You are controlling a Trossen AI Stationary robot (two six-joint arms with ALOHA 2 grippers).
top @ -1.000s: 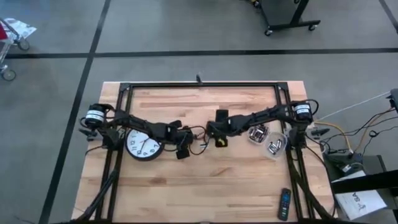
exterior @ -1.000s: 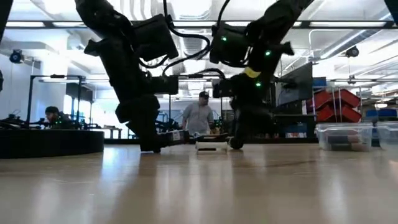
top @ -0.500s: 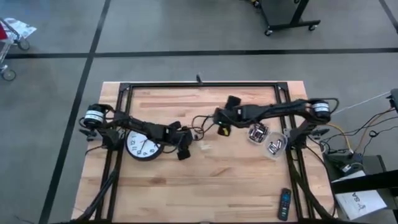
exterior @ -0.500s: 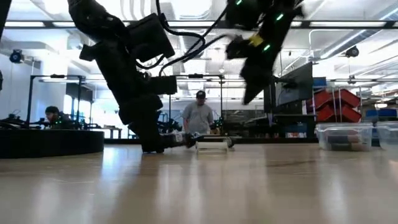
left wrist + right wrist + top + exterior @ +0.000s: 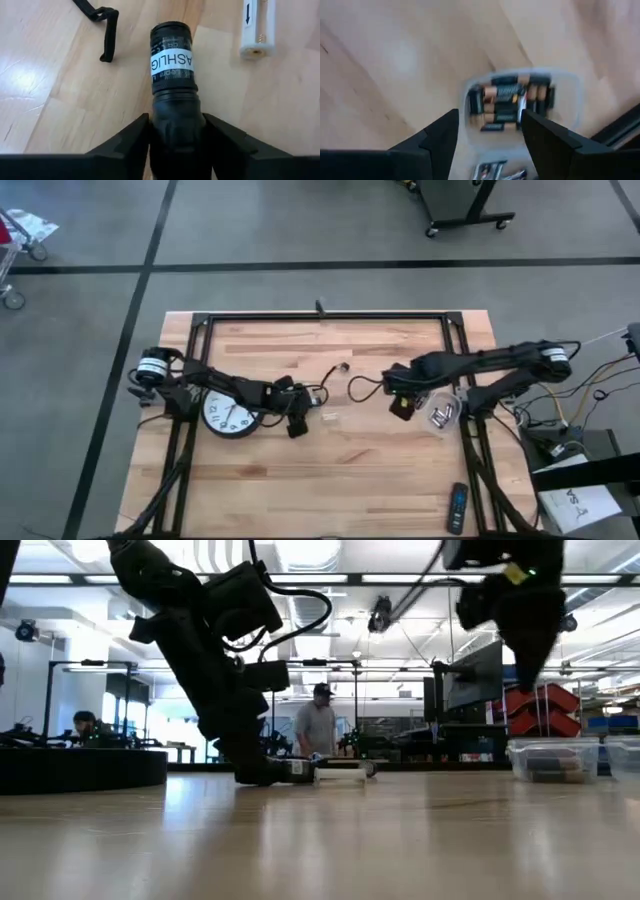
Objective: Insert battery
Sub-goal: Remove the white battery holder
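Two arms shared the job. The left gripper [image 5: 175, 131] lay low on the table beside the clock [image 5: 229, 414], clamped on a black flashlight [image 5: 172, 65], likely to steady it for loading. Its white band read "ASHLIG", the rest hidden. A white holder [image 5: 257, 25] with an arrow lay just beside it. The right gripper [image 5: 487, 131] hung over a clear tub [image 5: 572, 100] of batteries [image 5: 506, 106], fingers spread and empty, apparently about to pick one; their labels were unreadable.
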